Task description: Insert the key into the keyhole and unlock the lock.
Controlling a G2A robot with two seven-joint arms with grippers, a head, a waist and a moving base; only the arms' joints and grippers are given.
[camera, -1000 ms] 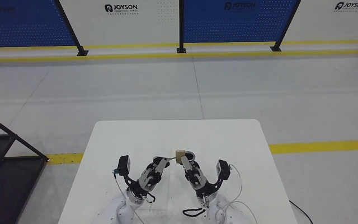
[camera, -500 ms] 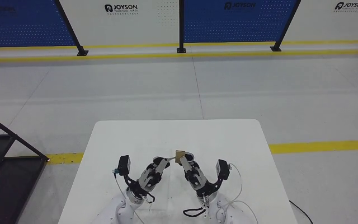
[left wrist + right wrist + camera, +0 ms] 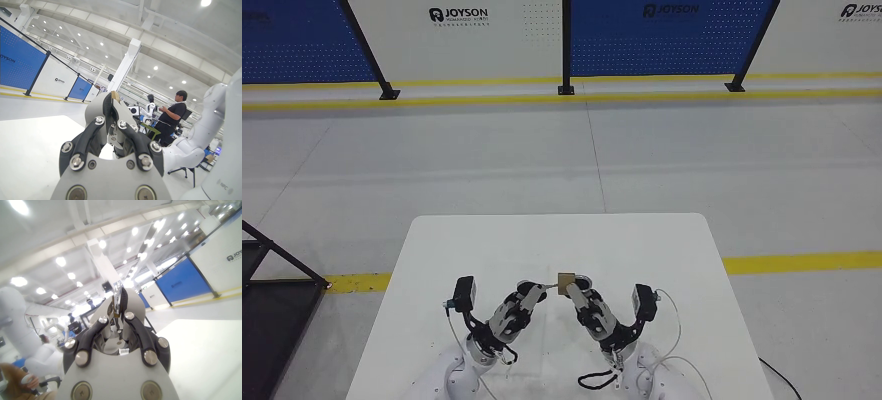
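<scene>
Desk (image 3: 642,240): white, with both arms raised above its near half and their tips facing each other.
Left gripper (image 3: 537,291): fingers pinched together on the thin key (image 3: 550,285), which points toward the lock.
Right gripper (image 3: 119,298): clamped tight on the lock (image 3: 565,279), a brass body with a shiny shackle, held off the desk.
Key and lock: they meet between the two grippers; how deep the key sits cannot be told.

The lock (image 3: 117,299) is metal, partly glossy and mirror-like, partly brass-coloured. The left gripper (image 3: 112,102) has matt pale plastic fingers (image 3: 94,108), black ribbed pads (image 3: 107,106) and shiny metal screws (image 3: 122,124). The table (image 3: 492,240) looks smooth and matt. The key (image 3: 548,284) is too small to judge.
</scene>
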